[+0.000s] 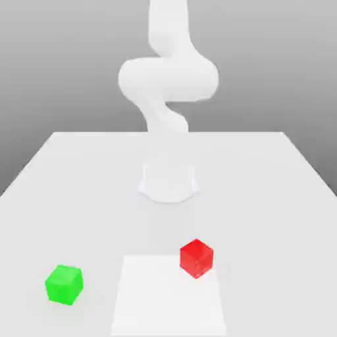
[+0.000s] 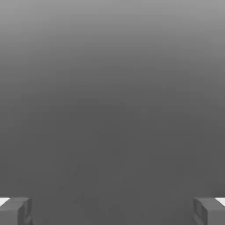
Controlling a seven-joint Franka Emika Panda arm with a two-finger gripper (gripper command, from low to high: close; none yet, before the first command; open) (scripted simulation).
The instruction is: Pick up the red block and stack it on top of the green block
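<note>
Red block [image 1: 196, 257] sits on the counter [image 1: 276, 197] near the front, a bit to the exterior view's right of centre, at the far right corner of a paler square patch [image 1: 168, 296] on the surface. Green block [image 1: 64, 284] is well apart from it, toward the exterior view's left and slightly nearer the front edge. Neither is touched; pick not yet begun. The Panda arm [image 1: 168, 79] rises from its base [image 1: 168, 181] at mid-counter and runs out of frame at the top. In the hand view the fingers [image 2: 15, 211] stand wide, one tip at each lower corner w/ nothing between them, gripper [image 2: 112, 211] facing plain grey background, so prob. not yet aimed at the counter. Risks, as judgement: red block is rotated relative to the counter edges, so if the wrist isn't turned to match, the fingers could close on corners and twist or squirt the block out. A descent that's off-centre could land a fingertip on the top face and shove it. On the carry, coming in too low could knock the green block away. At release, an offset or tilted placement may let the red one slide off, since both cubes look approx. the same size, so little margin. Writing/brands: none readable on blocks, arm or counter.
</note>
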